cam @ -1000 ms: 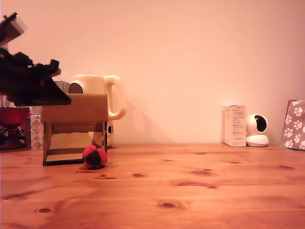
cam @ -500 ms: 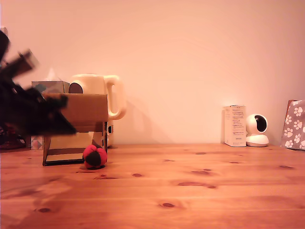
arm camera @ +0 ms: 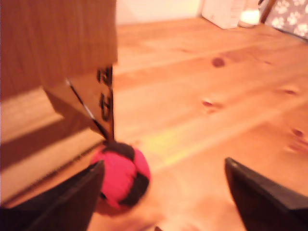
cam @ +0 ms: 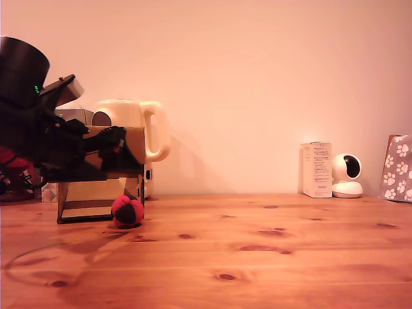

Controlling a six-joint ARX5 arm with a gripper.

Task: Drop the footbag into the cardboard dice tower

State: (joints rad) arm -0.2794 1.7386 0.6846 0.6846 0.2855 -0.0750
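Note:
The footbag [cam: 127, 211], a small red and black ball, lies on the wooden table against the front corner of the cardboard dice tower [cam: 96, 196], on the exterior view's right side of it. My black arm reaches in from the exterior view's left, and the gripper [cam: 119, 143] hangs in front of the tower's upper panel, above the footbag. In the wrist view the gripper [arm camera: 163, 166] is open with nothing held. The footbag [arm camera: 122, 178] sits just beside one dark finger [arm camera: 62, 202], below the tower's [arm camera: 57, 43] edge.
A cream jug [cam: 143, 125] stands behind the tower, with a tissue box [cam: 74, 116] partly hidden by the arm. A white carton [cam: 317, 169], a small white camera [cam: 347, 176] and a paw-print bag [cam: 399, 168] line the back wall at the exterior view's right.
The arm has come down from above the tower and swung right, so the gripper now sits in front of the tower's upper panel. The footbag has not moved.

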